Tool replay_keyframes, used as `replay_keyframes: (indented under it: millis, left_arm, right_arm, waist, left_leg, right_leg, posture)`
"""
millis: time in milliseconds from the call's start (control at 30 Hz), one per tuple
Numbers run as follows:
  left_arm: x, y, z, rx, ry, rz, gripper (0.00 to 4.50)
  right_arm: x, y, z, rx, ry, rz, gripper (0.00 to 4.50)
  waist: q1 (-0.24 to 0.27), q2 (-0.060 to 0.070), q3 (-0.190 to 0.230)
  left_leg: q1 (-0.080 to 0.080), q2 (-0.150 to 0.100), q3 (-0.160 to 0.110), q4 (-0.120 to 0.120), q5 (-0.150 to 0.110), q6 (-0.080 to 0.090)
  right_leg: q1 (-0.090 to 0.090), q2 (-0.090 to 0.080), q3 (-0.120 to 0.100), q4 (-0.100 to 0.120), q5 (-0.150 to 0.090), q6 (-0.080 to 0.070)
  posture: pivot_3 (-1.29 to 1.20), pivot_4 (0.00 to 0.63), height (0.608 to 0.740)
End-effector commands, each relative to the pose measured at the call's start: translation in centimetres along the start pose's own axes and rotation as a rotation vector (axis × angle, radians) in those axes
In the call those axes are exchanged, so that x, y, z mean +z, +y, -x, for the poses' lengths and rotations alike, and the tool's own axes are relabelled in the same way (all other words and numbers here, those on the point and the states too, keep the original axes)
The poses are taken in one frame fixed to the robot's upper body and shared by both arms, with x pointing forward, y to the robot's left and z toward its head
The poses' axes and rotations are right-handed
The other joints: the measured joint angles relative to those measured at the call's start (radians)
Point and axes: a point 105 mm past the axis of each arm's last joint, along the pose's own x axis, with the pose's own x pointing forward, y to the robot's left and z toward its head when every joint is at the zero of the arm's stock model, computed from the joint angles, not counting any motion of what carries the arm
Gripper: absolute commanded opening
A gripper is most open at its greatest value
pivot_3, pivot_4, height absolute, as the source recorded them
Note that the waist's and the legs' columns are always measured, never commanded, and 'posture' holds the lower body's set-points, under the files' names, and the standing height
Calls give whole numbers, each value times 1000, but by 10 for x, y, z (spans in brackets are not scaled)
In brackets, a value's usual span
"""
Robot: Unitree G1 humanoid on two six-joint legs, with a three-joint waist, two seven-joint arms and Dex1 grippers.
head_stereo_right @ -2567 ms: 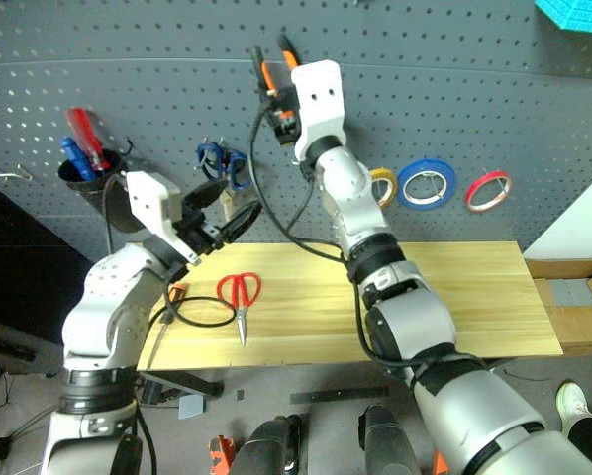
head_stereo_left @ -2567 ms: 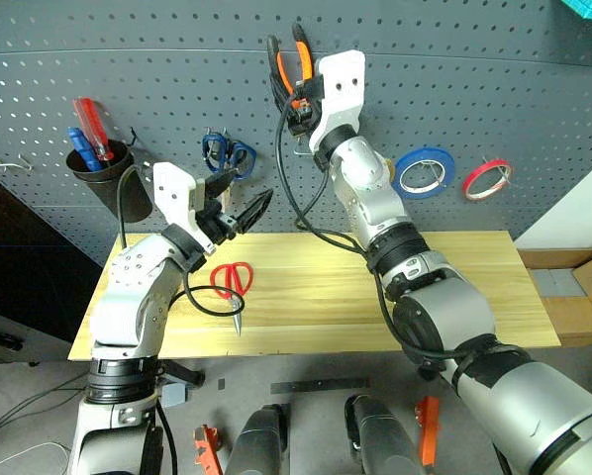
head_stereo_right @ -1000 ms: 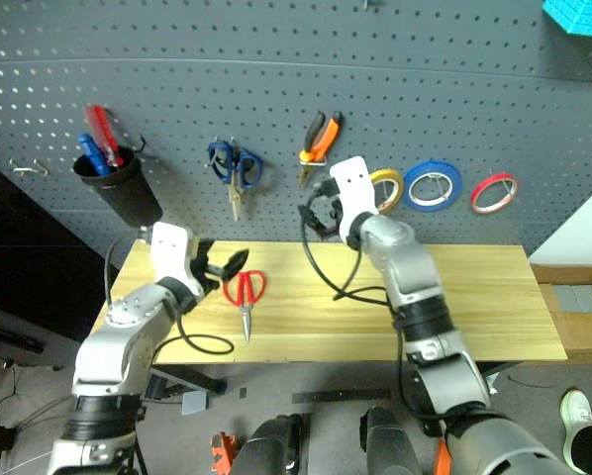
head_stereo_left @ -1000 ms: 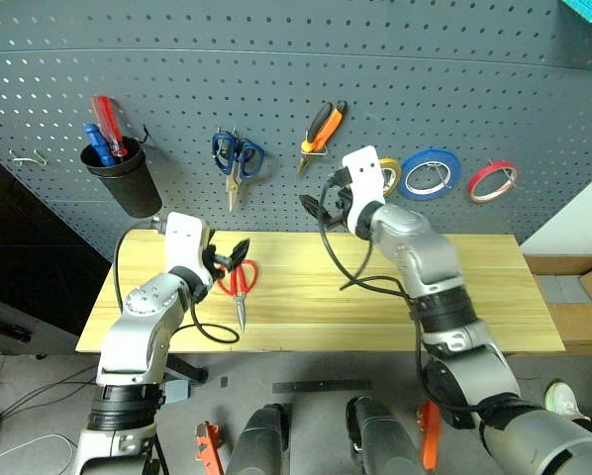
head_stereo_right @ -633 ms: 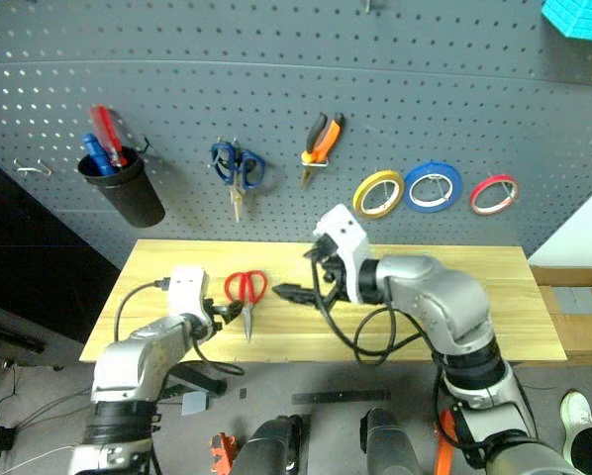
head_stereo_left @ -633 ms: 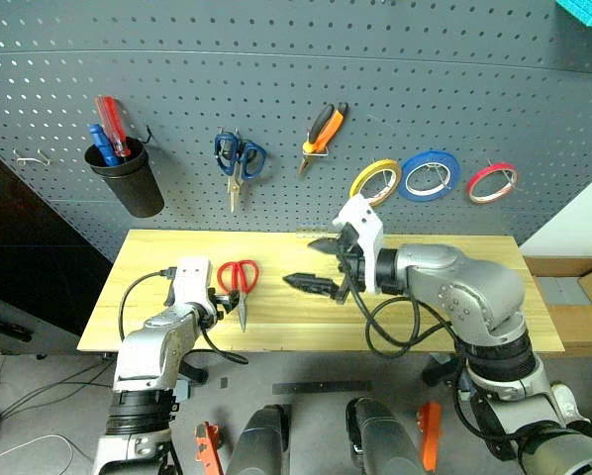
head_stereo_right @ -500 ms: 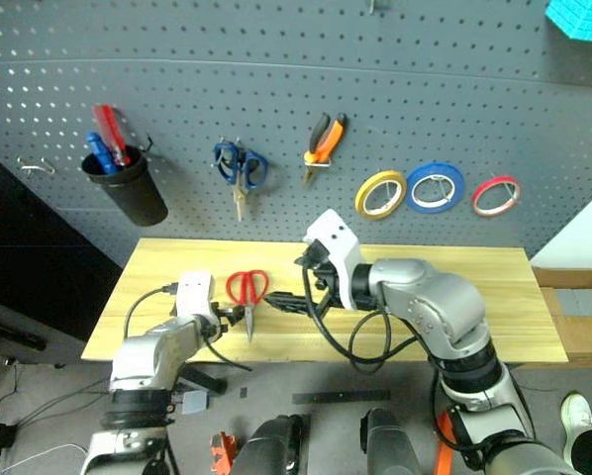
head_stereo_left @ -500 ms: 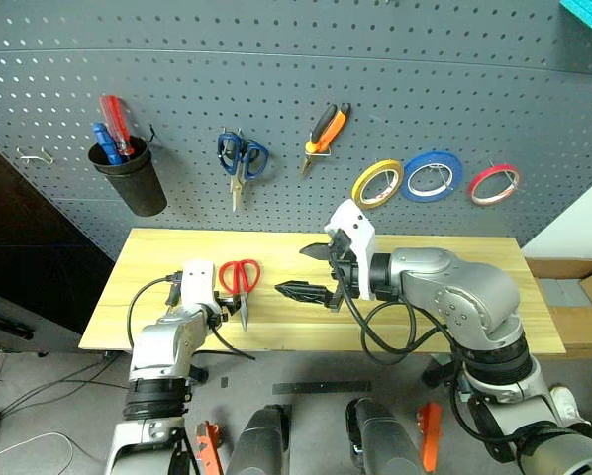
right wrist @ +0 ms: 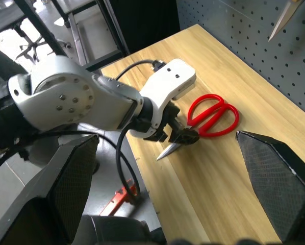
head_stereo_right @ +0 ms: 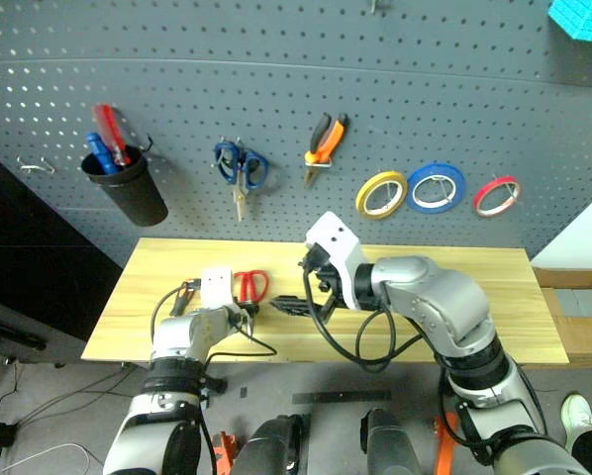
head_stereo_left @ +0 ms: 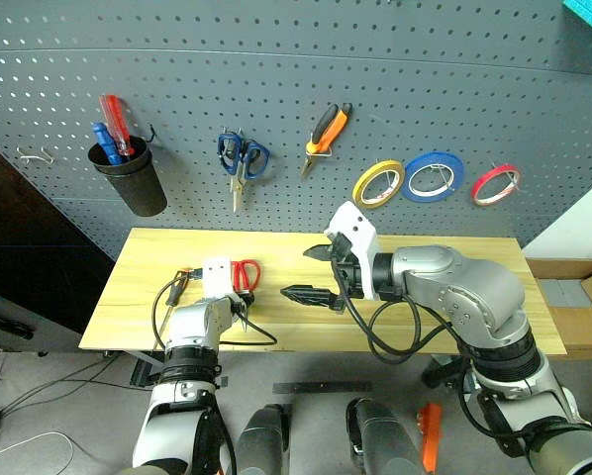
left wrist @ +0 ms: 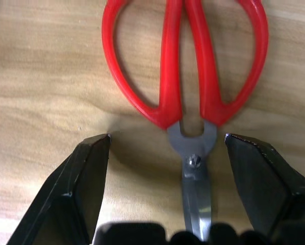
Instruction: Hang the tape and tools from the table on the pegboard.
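Red-handled scissors (left wrist: 185, 61) lie flat on the table (head_stereo_left: 444, 327), handles toward the pegboard (head_stereo_left: 276, 59). My left gripper (head_stereo_left: 239, 300) is open and low over them, one black finger (left wrist: 86, 184) on each side of the pivot, not closed on it. My right gripper (head_stereo_left: 296, 274) hangs open and empty over the table's middle, pointing left at the scissors (right wrist: 213, 115). The orange-and-black pliers (head_stereo_left: 326, 124) and the yellow tape (head_stereo_left: 377, 183) hang on the pegboard. A slim orange-and-black screwdriver (head_stereo_left: 177, 287) lies on the table just left of my left wrist.
On the pegboard hang a black cup (head_stereo_left: 133, 178) holding red and blue screwdrivers, blue-handled scissors (head_stereo_left: 240, 158), a blue tape roll (head_stereo_left: 433, 176) and a red tape roll (head_stereo_left: 496, 181). A cardboard box (head_stereo_left: 583, 297) sits on the floor to the right.
My left gripper has come down over the red scissors and now straddles them. My right gripper has drawn back from the pegboard to hover over the table, still open.
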Motion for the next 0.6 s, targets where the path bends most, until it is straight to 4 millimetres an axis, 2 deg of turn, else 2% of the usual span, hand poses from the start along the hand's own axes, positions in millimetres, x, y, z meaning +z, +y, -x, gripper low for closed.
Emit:
replay_keyframes:
  millis: [33, 200, 267, 467, 600]
  left_arm:
    - [5, -1, -3, 5, -18, 16, 3246]
    - [10, 0, -5, 6, -55, 4, 1502]
    - [9, 0, -6, 4, -55, 0, 1008]
    - [8, 4, -3, -26, -97, -28, 1009]
    - [11, 13, 16, -39, -247, -115, 1009]
  right_arm:
    - [9, 4, 4, 24, -17, 51, 4500]
    - [8, -3, 8, -4, -4, 51, 4500]
    - [8, -5, 9, -11, -2, 49, 4500]
    - [7, -12, 16, -48, 5, 52, 4500]
    - [10, -19, 34, -101, -14, 78, 4500]
  waist:
    - [0, 0, 0]
    - [0, 0, 0]
    - [0, 0, 0]
    - [-1, 0, 1]
    - [-4, 1, 1]
  left_leg:
    - [0, 0, 0, 0, 0, 0]
    - [-1, 0, -2, 0, 0, 0]
    - [-1, 0, -2, 0, 0, 0]
    - [-2, 0, -3, -1, 0, -1]
    - [-2, 0, -2, -3, -1, -1]
  right_leg:
    - [0, 0, 0, 0, 0, 0]
    - [0, -1, -3, 0, 0, 0]
    - [0, -1, -3, -1, 0, 0]
    - [0, -1, -4, -1, -1, 0]
    - [0, -2, -4, -3, -1, -1]
  posture:
    - [-17, 232, 740]
    - [-31, 234, 740]
    - [-35, 234, 740]
    - [-46, 237, 740]
    - [-50, 238, 740]
